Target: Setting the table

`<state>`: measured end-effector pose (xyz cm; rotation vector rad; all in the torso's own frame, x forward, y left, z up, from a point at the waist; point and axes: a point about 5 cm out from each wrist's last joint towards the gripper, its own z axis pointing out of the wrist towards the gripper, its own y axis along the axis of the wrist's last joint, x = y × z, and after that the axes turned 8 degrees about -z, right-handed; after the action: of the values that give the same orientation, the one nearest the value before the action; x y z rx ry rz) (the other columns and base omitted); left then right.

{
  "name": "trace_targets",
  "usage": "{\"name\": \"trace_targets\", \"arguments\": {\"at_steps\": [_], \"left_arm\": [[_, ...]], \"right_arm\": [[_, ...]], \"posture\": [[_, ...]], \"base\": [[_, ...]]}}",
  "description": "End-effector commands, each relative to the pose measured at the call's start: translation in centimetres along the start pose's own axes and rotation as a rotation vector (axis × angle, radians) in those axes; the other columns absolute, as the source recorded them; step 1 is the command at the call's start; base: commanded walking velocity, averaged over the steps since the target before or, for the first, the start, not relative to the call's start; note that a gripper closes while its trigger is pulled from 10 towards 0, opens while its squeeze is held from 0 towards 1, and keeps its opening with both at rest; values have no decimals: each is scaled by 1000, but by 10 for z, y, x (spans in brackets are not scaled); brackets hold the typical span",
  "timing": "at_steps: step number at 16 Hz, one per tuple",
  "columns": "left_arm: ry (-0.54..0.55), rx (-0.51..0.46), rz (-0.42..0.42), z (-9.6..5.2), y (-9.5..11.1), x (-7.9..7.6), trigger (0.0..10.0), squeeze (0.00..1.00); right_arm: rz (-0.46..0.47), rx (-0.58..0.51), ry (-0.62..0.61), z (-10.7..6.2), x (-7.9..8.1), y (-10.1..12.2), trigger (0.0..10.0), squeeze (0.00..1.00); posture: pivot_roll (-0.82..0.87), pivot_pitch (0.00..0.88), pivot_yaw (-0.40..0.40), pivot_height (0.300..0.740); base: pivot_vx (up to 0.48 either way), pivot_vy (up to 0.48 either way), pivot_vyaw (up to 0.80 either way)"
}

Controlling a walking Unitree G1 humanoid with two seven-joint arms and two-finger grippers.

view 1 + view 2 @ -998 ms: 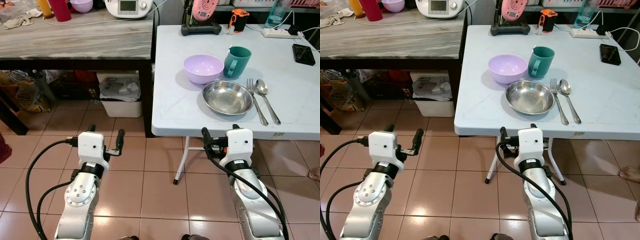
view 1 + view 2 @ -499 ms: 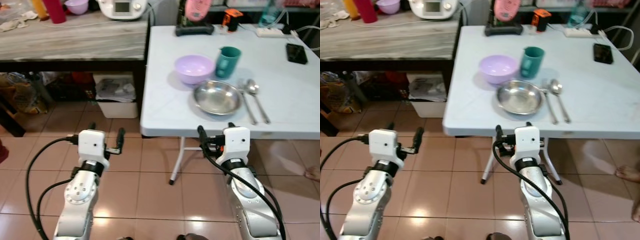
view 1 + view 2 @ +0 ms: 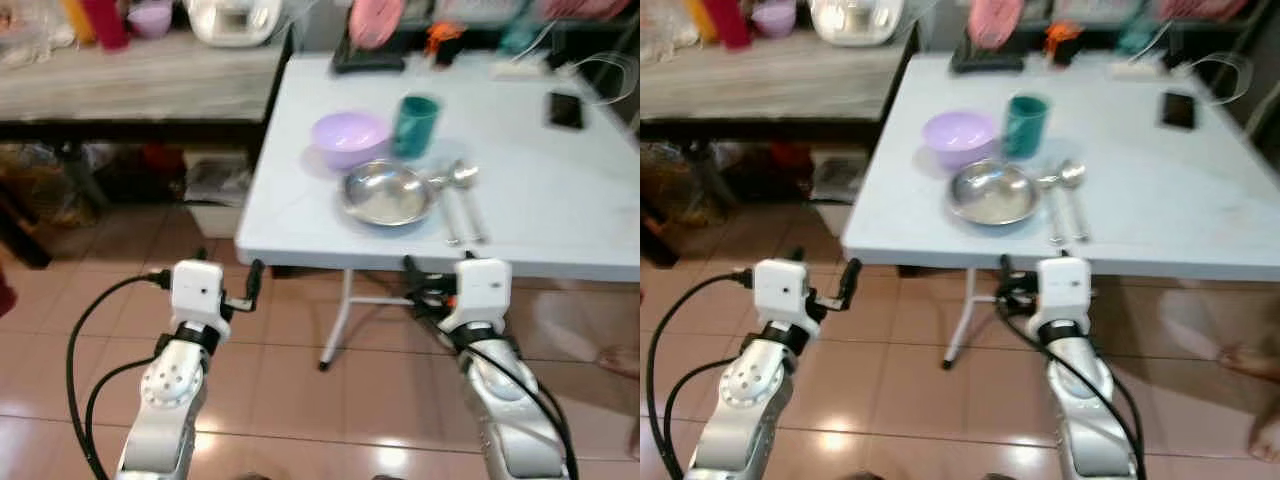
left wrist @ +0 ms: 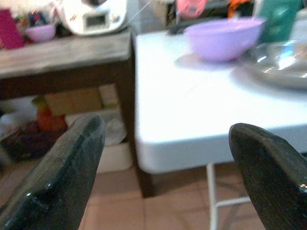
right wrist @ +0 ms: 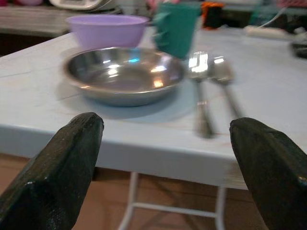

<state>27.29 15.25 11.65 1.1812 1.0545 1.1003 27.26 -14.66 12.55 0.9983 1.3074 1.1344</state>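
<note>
2 empty, spread-fingered grippers are what I'm driving, and the right gripper point(image 3: 432, 290) sits nearer the steel bowl point(image 3: 388, 194), which lies straight ahead on the white table point(image 3: 560, 190), above the right gripper.

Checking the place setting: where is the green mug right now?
In the left eye view the mug stands on the white table, just right of the purple bowl and behind the steel bowl.
</note>
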Motion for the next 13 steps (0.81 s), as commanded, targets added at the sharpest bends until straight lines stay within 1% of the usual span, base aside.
{"name": "trace_targets", "arguments": {"at_steps": [1,2,3,4,5,6,8,9,10,11,13], "left_arm": [[11,13,14,-1,-1,7,10000,0],[10,10,11,-1,0,6,10000,0],[13,5,4,-1,0,6,10000,0],[14,-1,8,0,1,6,10000,0],[14,-5,9,0,1,5,10000,0],[13,-6,8,0,2,5,10000,0],[7,-10,5,1,2,4,10000,0],[-6,-14,-30,1,3,2,10000,0],[-5,-16,-35,2,4,2,10000,0],[-27,-26,-56,2,6,0,10000,0],[-50,-38,-72,3,8,-3,10000,0]], "right_arm": [[-5,6,0,1,5,2,10000,0],[-42,7,-12,1,4,1,10000,0],[-30,-18,19,1,8,2,10000,0],[-18,-15,7,1,7,2,10000,0],[-45,-20,1,1,5,3,10000,0],[-50,-13,-4,1,4,2,10000,0],[-25,15,24,1,6,0,10000,0],[-30,15,22,1,6,0,10000,0],[-30,15,20,1,5,0,10000,0],[-35,-11,13,1,4,3,10000,0],[-73,-31,23,2,3,6,10000,0]], "posture": [[-153,123,46,740],[-153,123,46,740],[-155,123,46,740],[-155,123,46,740],[-156,126,44,740],[-155,128,43,740],[-155,130,42,740],[-155,132,40,740],[-154,132,39,740],[-154,133,39,740],[-154,132,39,740]], "base": [[0,-364,0],[0,0,0],[0,0,0],[0,0,0],[0,0,0],[0,0,0],[0,0,0],[0,0,0],[0,0,0],[0,0,0],[0,0,0]]}}
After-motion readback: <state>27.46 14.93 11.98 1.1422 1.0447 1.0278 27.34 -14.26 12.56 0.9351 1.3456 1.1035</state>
